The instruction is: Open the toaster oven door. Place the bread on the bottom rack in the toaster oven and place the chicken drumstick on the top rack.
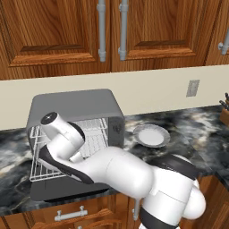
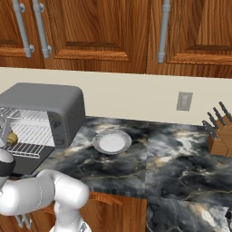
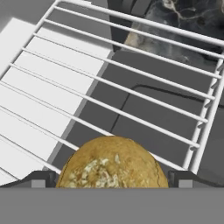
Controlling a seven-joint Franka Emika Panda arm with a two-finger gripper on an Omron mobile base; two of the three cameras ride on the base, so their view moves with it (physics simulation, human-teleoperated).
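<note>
- The toaster oven stands at the back left of the bench, against the cream wall, with its front open.
- The toaster oven door is folded down flat toward the bench's front edge; in the hand view its dark panel shows through the wires.
- 2 silver wire shelves show inside the oven. The bottom rack is drawn forward over the lowered door. The top rack sits higher, back within the oven's mouth.
- The bread, a round yellowish-brown roll with a pale speckled top, is held in the gripper above the bottom rack. In the right base view the bread shows as a small yellow spot at the open front, beside the arm.
- The gripper holds the roll, its jaws closed on the roll's sides, 1 dark fingertip on each side of the bread.
- The arm reaches across the oven's front from the bench's front edge, and its wrist covers part of the racks in the left base view.
- A grey plate rests on the bench just right of the oven.
- A knife block stands near the bench's right edge.
- The chicken drumstick I cannot make out.
</note>
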